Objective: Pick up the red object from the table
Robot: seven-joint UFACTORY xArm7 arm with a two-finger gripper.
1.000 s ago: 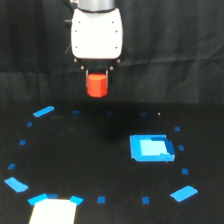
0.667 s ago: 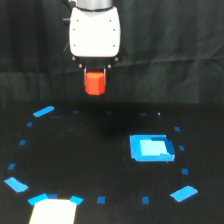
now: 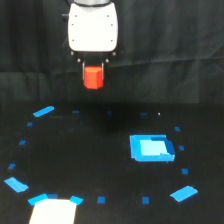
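Note:
The red object (image 3: pixel 93 77) is a small red-orange faceted block hanging in the air well above the table (image 3: pixel 100 165), against the black curtain. My gripper (image 3: pixel 93 70) is shut on its upper part, under the white gripper head (image 3: pixel 93 27) near the top of the exterior view. The thin dark fingers (image 3: pixel 81 70) show on either side of the block. Nothing hides the block's lower half.
A blue square patch (image 3: pixel 150 148) lies on the exterior view's right. Blue tape pieces (image 3: pixel 43 111) and small blue squares ring the black surface. A pale rectangle (image 3: pixel 51 212) with blue tape sits at the bottom left edge.
The gripper has risen with the red object in it, a little higher above the table. The grip is unchanged.

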